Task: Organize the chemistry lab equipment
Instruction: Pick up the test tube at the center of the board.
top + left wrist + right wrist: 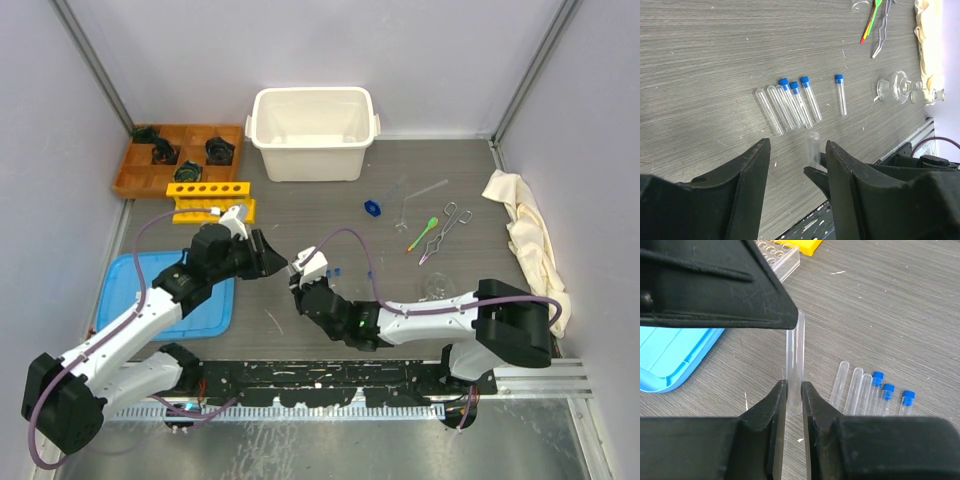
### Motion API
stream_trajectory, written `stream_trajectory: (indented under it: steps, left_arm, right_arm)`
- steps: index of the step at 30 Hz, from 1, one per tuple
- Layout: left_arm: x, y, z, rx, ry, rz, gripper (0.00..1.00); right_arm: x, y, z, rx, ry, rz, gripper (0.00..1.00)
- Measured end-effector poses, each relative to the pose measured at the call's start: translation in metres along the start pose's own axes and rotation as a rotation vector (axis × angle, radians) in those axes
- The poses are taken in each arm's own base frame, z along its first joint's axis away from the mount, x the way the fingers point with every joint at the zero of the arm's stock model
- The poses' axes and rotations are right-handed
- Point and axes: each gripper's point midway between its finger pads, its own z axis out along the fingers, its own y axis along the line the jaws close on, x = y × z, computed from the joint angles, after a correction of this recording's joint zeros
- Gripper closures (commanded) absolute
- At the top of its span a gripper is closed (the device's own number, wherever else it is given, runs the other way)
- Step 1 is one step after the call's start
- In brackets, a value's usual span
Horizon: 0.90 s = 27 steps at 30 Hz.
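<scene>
Only your overhead camera took in all the big items: the white bin (310, 130) at the back, the blue tray (165, 295) at the near left, the orange tray (180, 160) in the far left corner, and the yellow holed rack (210, 200) just in front of it. The cream cloth (525, 235) lay crumpled at the right edge.

From up there your two claws met mid-surface, but you could not tell what sat between them. The wrist cameras settled it. Your right claw (793, 390) was clamped on a clear tube (795, 350) that jutted out past its fingertips, held up off the surface. Your left claw (798, 150) stood with its fingers apart on either side of that tube.

The left wrist view gave you the flask (895, 86) near the cloth, with the forceps (882, 30) and green spoon (871, 17) beyond. The right wrist view missed all three.

Both wrist views showed a row of tubes (787, 105) lying flat, several topped with blue caps (794, 85). One more capped tube (841, 95) lay apart from them.

Plain pale walls (60, 120) closed in the grey wood-grain surface (330, 215).
</scene>
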Motion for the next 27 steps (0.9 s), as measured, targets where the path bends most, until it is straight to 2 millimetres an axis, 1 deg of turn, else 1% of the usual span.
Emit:
stream_trajectory:
  steps: [4,11,16,20,23,25,27]
  left_arm:
    - [0.004,0.002,0.003,-0.003,0.017,-0.014,0.50]
    - [0.010,0.003,0.008,0.007,0.032,-0.050,0.50]
    - [0.009,-0.003,0.009,0.030,0.031,-0.075,0.50]
    - [0.005,-0.010,0.009,0.063,0.017,-0.086,0.50]
    - [0.004,-0.012,0.009,0.073,0.013,-0.099,0.51]
    - [0.004,-0.013,0.009,0.075,0.014,-0.102,0.52]
    - [0.005,-0.013,0.009,0.076,0.016,-0.103,0.57]
  right_arm:
    - [-0.007,-0.005,-0.006,0.006,-0.032,0.022,0.99]
    - [-0.005,-0.009,-0.007,0.014,-0.032,0.018,0.99]
    - [-0.007,-0.009,-0.007,0.017,-0.038,0.019,0.99]
    - [-0.007,-0.004,-0.007,0.000,-0.042,0.022,0.99]
    - [-0.005,-0.002,-0.005,-0.007,-0.036,0.017,0.99]
    - [-0.003,-0.001,-0.005,-0.010,-0.032,0.012,0.99]
    - [-0.002,0.000,-0.005,-0.012,-0.029,0.010,0.99]
